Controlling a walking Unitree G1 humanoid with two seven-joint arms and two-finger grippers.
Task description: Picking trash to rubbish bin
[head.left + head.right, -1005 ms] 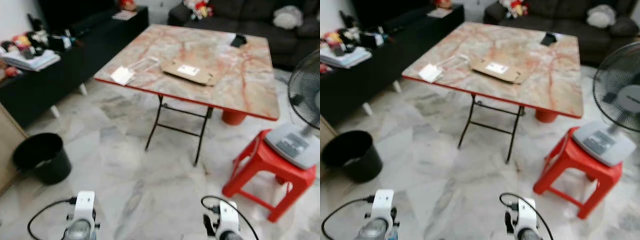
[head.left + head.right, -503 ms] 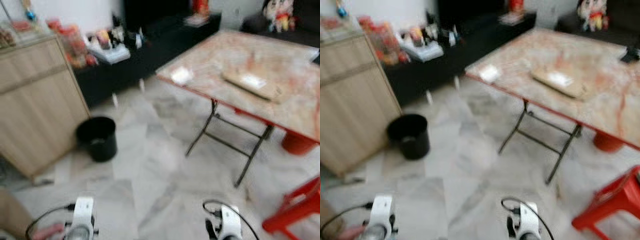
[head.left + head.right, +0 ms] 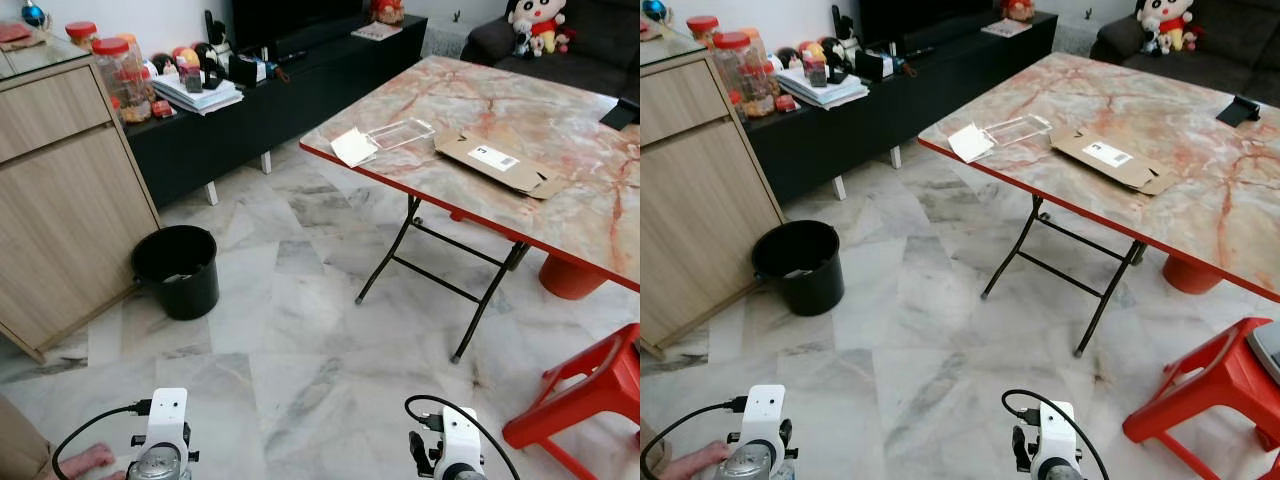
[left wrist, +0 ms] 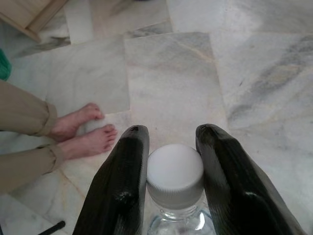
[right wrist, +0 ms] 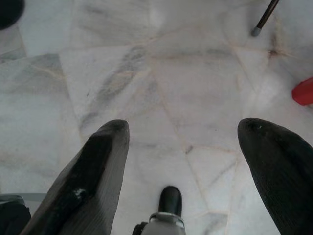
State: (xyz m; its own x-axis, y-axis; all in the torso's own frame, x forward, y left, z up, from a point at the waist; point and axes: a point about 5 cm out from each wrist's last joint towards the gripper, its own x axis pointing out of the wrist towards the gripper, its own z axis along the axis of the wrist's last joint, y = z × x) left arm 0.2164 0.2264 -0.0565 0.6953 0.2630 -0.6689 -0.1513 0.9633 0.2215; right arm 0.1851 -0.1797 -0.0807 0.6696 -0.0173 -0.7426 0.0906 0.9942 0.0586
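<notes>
Our marble-topped table [image 3: 520,130] stands right, the black rubbish bin [image 3: 180,270] ahead-left by the cabinet [image 3: 60,200]. Our left gripper [image 4: 171,181] clamps a clear bottle [image 4: 174,176]; the right gripper [image 5: 178,166] gapes empty. We should approach squarely, releasing over the rim.

Left gripper [image 4: 171,147]: black fingers around a clear bottle [image 4: 178,223] with white cap [image 4: 174,171]. Beneath both grippers: grey-veined white marble floor [image 3: 300,330]. Ahead: black rubbish bin [image 3: 180,270]; folding table [image 3: 560,130], pink-veined marble pattern, red edge. Beside right gripper [image 5: 183,142]: red stool [image 3: 590,400].
</notes>
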